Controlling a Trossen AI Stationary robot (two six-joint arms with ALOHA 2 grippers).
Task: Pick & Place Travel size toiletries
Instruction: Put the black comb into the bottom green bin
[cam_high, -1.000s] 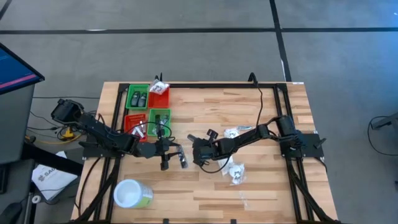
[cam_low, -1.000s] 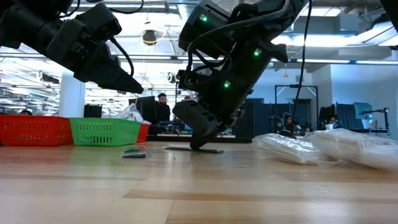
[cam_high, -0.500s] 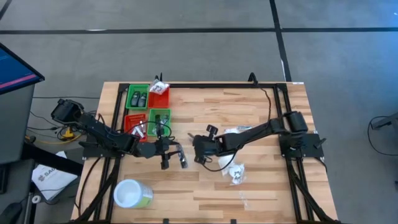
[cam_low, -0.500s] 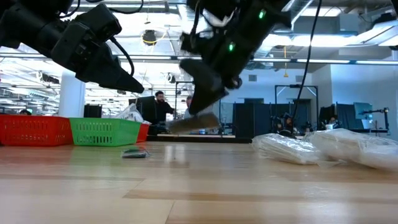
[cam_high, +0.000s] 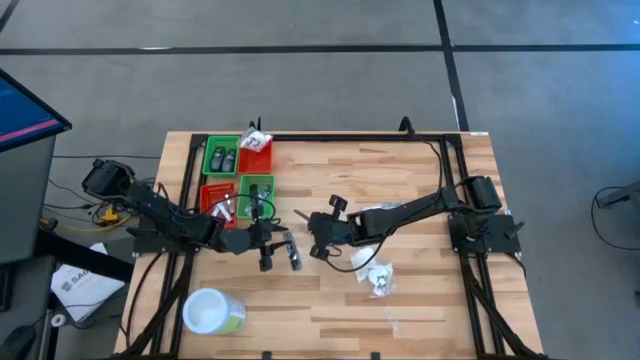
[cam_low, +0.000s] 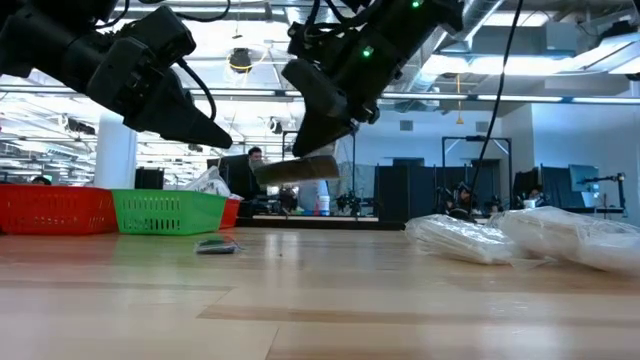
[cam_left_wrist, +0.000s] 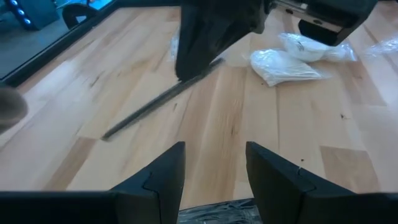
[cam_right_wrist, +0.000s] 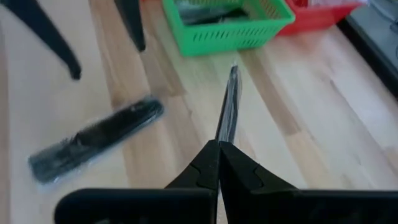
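Note:
My right gripper (cam_high: 316, 228) hangs over the table's middle, shut on a slim dark tube (cam_right_wrist: 229, 106), one of the travel size toiletries. The same tube (cam_low: 296, 169) hangs well above the wood. My left gripper (cam_left_wrist: 214, 171) stands open just left of it, above the table, touching nothing. A dark crinkly packet (cam_right_wrist: 93, 140) lies flat on the wood beneath and beside the left fingers. White wrapped packets (cam_high: 378, 278) lie on the table toward the right. Small green and red bins (cam_high: 256, 190) at the far left hold more items. My right gripper pinches the slim tube by its near end (cam_right_wrist: 222, 138) between its two fingers. The fingers slant down from the table's right, and the tube runs on ahead of them. It is lifted clear, nearly level, with its free end (cam_right_wrist: 233, 70) toward the bins.
A big green tub with a white lid (cam_high: 210, 312) stands near the front left corner. More white packets (cam_low: 470, 238) lie to the right of the grippers. The four small bins (cam_high: 222, 158) form a block at the far left. People and desks show in the room behind.
My right gripper has risen, staying shut, and has taken the slim tube up with it. The tube lay flat on the wood a second ago and now hangs clear, nearly level.

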